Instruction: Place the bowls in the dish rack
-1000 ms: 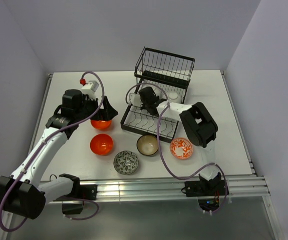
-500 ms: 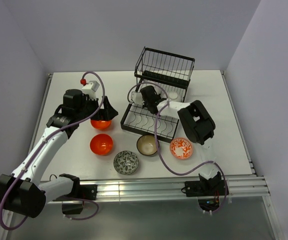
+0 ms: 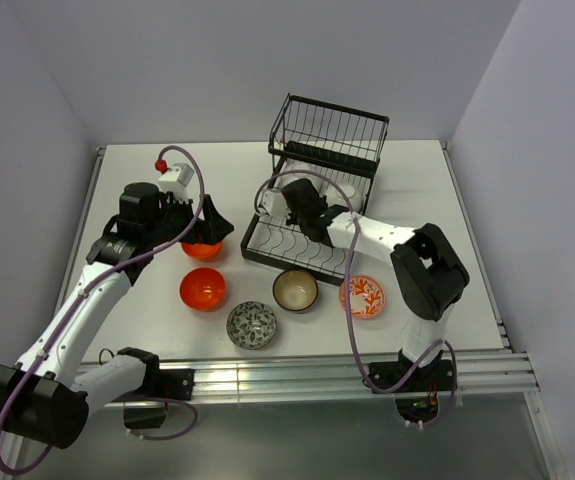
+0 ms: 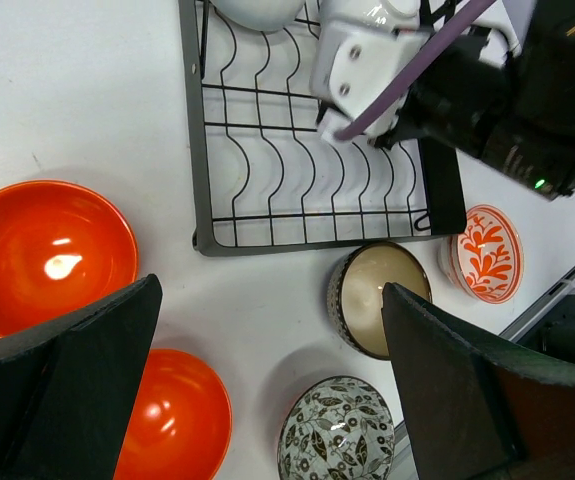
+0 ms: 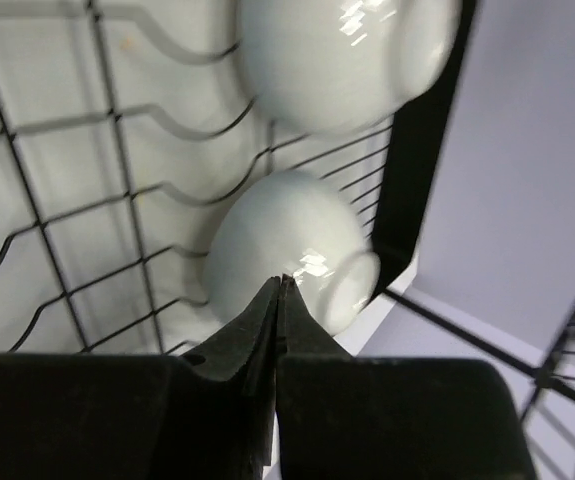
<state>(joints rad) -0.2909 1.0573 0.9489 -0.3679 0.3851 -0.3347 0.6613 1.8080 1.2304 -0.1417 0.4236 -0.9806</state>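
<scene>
Five bowls are waiting on the white counter [image 3: 437,220]: nearest the grey-patterned bowl [image 3: 252,325], then the brown dark-rimmed bowl [image 3: 295,290], the orange-and-white patterned bowl [image 3: 364,296] and two glossy orange-red bowls [image 3: 203,288], with the left claw [image 3: 207,228] hovering wide open above the farther one. Beyond, two smooth white bowls [image 5: 287,250] are lying in the slotted tray of the black wire dish rack [image 3: 329,128], the right claw [image 5: 279,285] hanging clenched and empty over them.

One bowl [image 5: 287,255] and a second bowl [image 5: 342,55] beside it are lodged in the dish rack [image 3: 267,240], on its lower tray. On the table [image 3: 447,200], three bowls [image 3: 295,290] [image 3: 252,325] [image 3: 363,296] are set before the dish rack, and two bowls [image 3: 202,247] [image 3: 203,288] are set to its left.
</scene>
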